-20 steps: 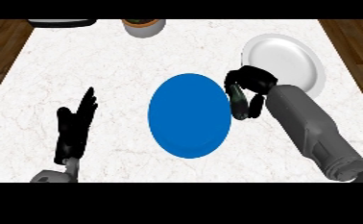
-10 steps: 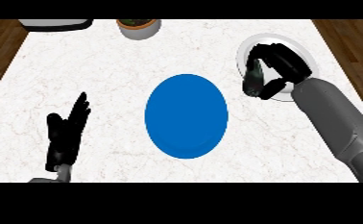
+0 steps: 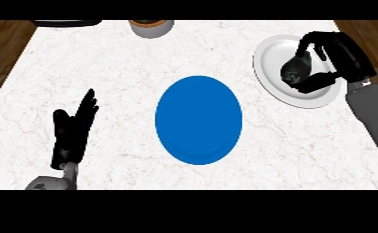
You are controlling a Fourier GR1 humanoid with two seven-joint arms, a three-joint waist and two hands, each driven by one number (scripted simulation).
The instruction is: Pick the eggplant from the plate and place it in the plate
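Eggplant [image 3: 295, 70] (dark, rounded) on glossy white plate [image 3: 275, 77], right hand [image 3: 328, 59] curled round it, left hand [image 3: 72, 133] flat.

Dark rounded eggplant [image 3: 296, 71] on round white plate [image 3: 275, 57]: mostly visible between thumb and curled fingers of black right hand [image 3: 325, 59]. Same hand covers plate's right rim. Beyond plate, far counter edge: grey round pot [image 3: 151, 27] and dark flat object [image 3: 65, 22] both cut off; identity unclear.
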